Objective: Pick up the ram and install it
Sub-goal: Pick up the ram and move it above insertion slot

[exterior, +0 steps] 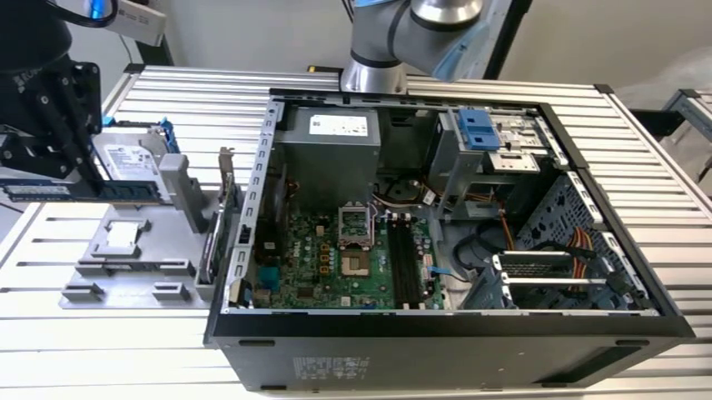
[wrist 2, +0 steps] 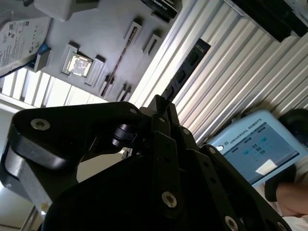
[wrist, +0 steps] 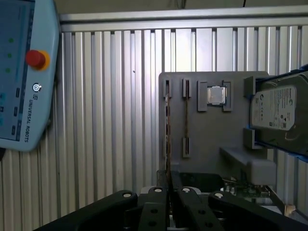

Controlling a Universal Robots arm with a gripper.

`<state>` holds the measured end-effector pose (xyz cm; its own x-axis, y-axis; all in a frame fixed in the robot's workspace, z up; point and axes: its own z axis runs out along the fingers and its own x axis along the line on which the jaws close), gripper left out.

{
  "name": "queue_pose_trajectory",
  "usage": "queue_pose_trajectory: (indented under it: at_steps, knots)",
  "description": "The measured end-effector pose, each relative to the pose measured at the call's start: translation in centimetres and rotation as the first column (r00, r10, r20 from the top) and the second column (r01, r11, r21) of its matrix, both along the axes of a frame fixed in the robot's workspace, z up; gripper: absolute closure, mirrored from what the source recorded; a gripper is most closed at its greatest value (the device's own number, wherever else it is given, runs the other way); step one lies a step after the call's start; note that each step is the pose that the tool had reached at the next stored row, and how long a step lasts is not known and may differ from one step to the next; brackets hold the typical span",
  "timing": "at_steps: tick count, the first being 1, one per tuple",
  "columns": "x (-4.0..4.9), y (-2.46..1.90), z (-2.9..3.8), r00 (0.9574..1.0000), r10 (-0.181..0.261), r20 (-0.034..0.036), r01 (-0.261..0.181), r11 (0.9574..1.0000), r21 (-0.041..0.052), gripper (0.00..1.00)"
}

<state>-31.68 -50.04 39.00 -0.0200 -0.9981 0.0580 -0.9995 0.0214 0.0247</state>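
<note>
You stood between the two halves of the job, as I judge it: the pick-up looked done and the install not begun. The computer case (exterior: 445, 342) lay open on its side. The arm (exterior: 384, 42) rose behind its far wall. Inside the case the green motherboard (exterior: 323, 267) showed, and its long black memory slots (exterior: 403, 267) appeared empty. The grey fixture (exterior: 133, 275) sat just beside the case, on the exterior view's left. Your gripper (exterior: 53, 177) hung outside the case on that same side, pointing down. Its fingers were pinched on the ram (exterior: 67, 190), which was held level, outside the case and roughly crosswise to those slots. Seating it would, I think, call for turning the strip to the slots' run and lowering it square.
</note>
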Motion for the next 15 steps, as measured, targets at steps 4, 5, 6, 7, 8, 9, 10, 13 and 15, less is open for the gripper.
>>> queue_pose_trajectory:
  at_steps: [4, 5, 6, 7, 8, 9, 10, 13, 15]
  knots:
    - [0.25, 0.0, 0.0, 1.0, 0.0, 0.0, 0.0, 1.0, 0.0, 1.0]
    - [0.31, 0.0, 0.0, 1.0, 0.0, 0.0, 0.0, 1.0, 0.0, 1.0]
    - [0.37, 0.0, 0.0, 1.0, 0.0, 0.0, 0.0, 1.0, 0.0, 1.0]
    - [0.44, 0.0, 0.0, 1.0, 0.0, -0.0001, 0.0, 1.0, 0.0, 1.0]
    - [0.5, 0.0, 0.0, 1.0, 0.0, 0.0, 0.0, 1.0, 0.0, 1.0]
    - [0.57, 0.0, 0.0, 1.0, 0.0, 0.0, 0.0, 1.0, 0.0, 1.0]
    - [0.63, 0.0, 0.0, 1.0, 0.0, 0.0, 0.0, 1.0, 0.0001, 1.0]
    - [0.82, 0.0, 0.0, 1.0, 0.0, 0.0, 0.0, 1.0, 0.0, 1.0]
    - [0.96, 0.0, 0.0, 1.0, 0.0, 0.0, 0.0, 1.0, 0.0, 1.0]
